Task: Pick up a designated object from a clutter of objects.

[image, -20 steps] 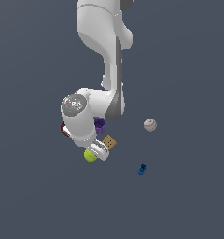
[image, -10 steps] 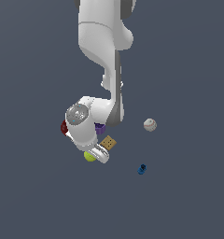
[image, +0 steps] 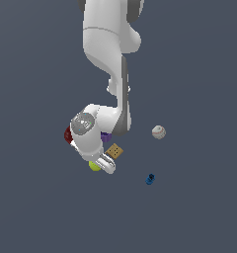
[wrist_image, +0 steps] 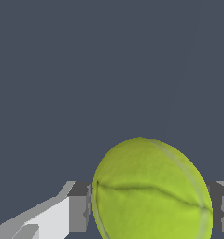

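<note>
Across the dark grey floor [image: 36, 207] my one white arm [image: 108, 54] reaches down into the clutter, and my gripper [image: 103, 166] sits low over the tennis ball [image: 94, 166], which lies at the near edge of the group, just beside the tan cracker [image: 114, 150]. From the wrist view the tennis ball [wrist_image: 151, 191] fills the space between my two fingers [wrist_image: 79, 207], one at each side of it; the pads look to be at or very near its surface, but I cannot tell whether they are truly pressing, so I call the jaws spread about the ball rather than closed on it. What I judge could go wrong: a round ball held off its widest line may squirt out when I squeeze or lift, and rolling free it could knock the cracker or run under my wrist. My hand also hides much of the red bowl [image: 68, 134] and the purple cup [image: 106, 137], so a careless rise could brush them. By count, largest first: one red bowl, one purple cup, one tennis ball, one white baseball [image: 158, 132] well apart toward the exterior view's right, one cracker, one tiny blue piece [image: 150, 179].
</note>
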Controlling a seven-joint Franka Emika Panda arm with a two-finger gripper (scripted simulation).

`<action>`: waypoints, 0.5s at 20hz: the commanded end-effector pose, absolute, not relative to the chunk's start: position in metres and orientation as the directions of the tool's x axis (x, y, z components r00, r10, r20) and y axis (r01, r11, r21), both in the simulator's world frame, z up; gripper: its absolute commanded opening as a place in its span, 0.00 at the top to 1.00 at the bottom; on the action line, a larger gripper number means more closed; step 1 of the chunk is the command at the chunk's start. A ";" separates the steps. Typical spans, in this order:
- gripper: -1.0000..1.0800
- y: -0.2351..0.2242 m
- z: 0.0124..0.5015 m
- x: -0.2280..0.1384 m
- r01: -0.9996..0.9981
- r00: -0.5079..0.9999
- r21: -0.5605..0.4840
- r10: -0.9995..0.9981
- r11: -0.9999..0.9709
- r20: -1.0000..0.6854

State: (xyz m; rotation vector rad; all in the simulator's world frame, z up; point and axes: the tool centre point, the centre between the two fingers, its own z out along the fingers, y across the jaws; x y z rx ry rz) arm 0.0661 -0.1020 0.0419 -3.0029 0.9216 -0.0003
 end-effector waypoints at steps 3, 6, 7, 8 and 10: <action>1.00 -0.103 0.041 0.066 -0.562 0.827 0.000 -0.562 -0.827 0.000; 1.00 -0.102 0.042 0.066 -0.561 0.828 -0.001 -0.561 -0.828 0.000; 1.00 -0.102 0.043 0.066 -0.561 0.828 -0.001 -0.561 -0.828 0.000; 1.00 -0.102 0.044 0.065 -0.561 0.828 -0.001 -0.561 -0.828 0.000; 1.00 -0.100 0.047 0.064 -0.561 0.828 -0.001 -0.561 -0.828 0.000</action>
